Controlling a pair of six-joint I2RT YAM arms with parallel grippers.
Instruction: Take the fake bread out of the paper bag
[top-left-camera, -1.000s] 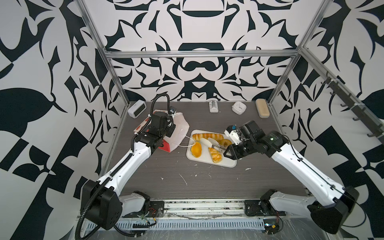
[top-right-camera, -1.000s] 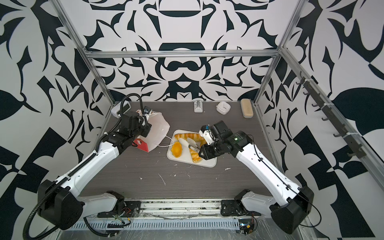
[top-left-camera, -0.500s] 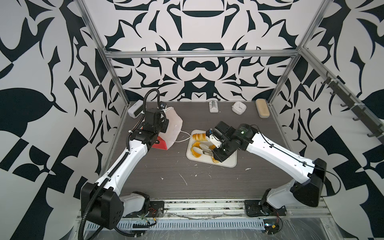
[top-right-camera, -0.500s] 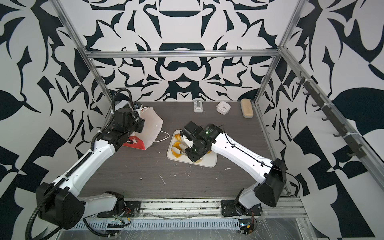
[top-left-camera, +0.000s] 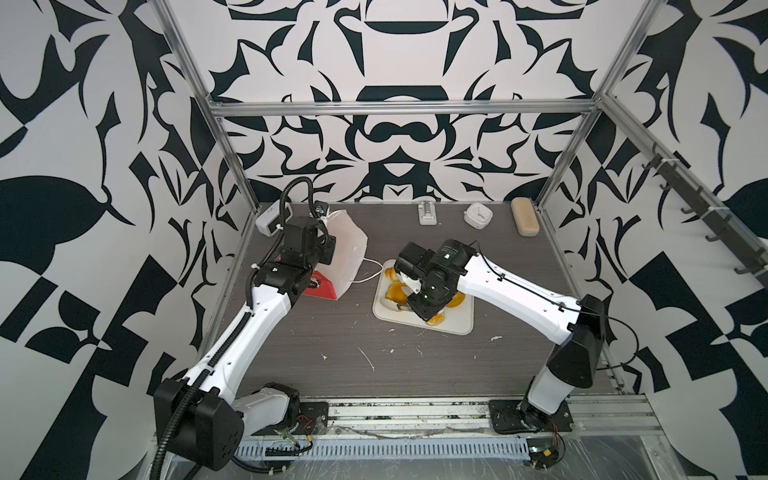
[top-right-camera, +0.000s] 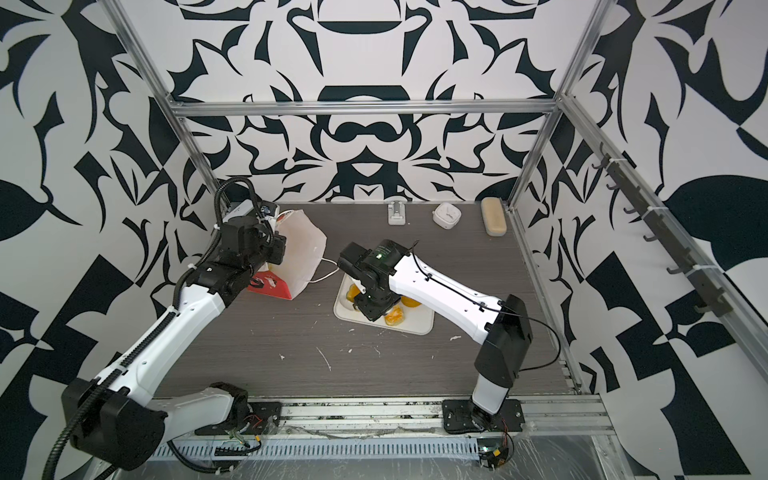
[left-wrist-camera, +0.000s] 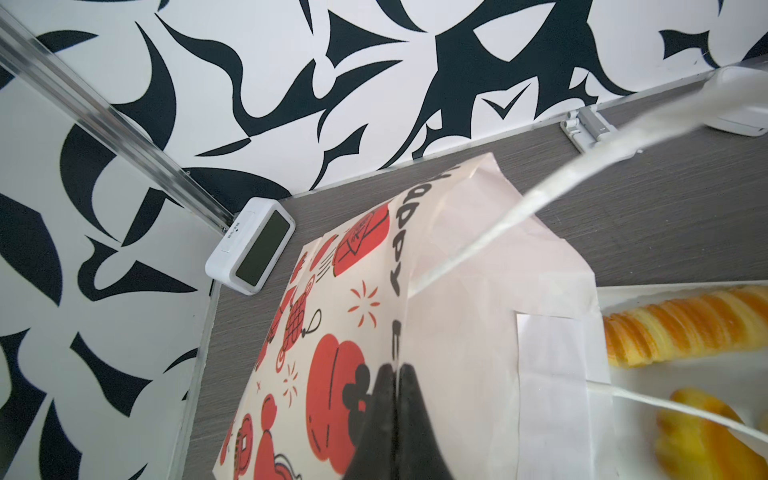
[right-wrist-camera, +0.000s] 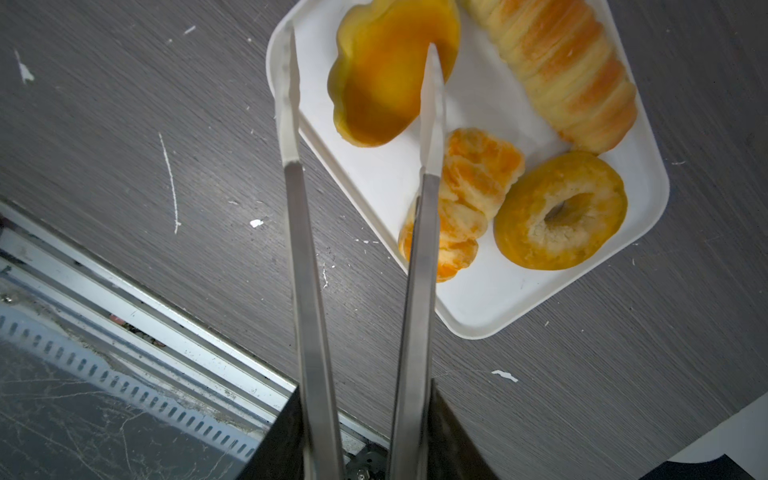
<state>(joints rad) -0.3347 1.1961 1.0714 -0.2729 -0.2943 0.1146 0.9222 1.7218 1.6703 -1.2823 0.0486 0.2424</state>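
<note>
The paper bag (top-left-camera: 347, 253) (top-right-camera: 301, 249) lies tilted at the back left, white inside showing, red print (left-wrist-camera: 332, 365) outside. My left gripper (left-wrist-camera: 395, 370) is shut on the bag's edge. The fake bread is on a white tray (right-wrist-camera: 478, 307): a long striped loaf (right-wrist-camera: 569, 79), a ring bagel (right-wrist-camera: 561, 212), a twisted pastry (right-wrist-camera: 469, 195) and a glossy croissant (right-wrist-camera: 386, 79). My right gripper (right-wrist-camera: 365, 419) (top-left-camera: 415, 299) hangs over the tray, part open, holding metal tongs (right-wrist-camera: 299, 249). Their tips stand apart around the blurred croissant, not pinching it.
Along the back wall stand a digital clock (top-left-camera: 270, 216), a white bracket (top-left-camera: 427, 212), a small white box (top-left-camera: 478, 215) and a beige oblong case (top-left-camera: 525, 216). Metal frame posts mark the corners. A metal rail (top-left-camera: 415, 415) runs along the front edge.
My right arm swung left across the tray and the tongs' tips spread apart. My left gripper drew the bag slightly back and to the left.
</note>
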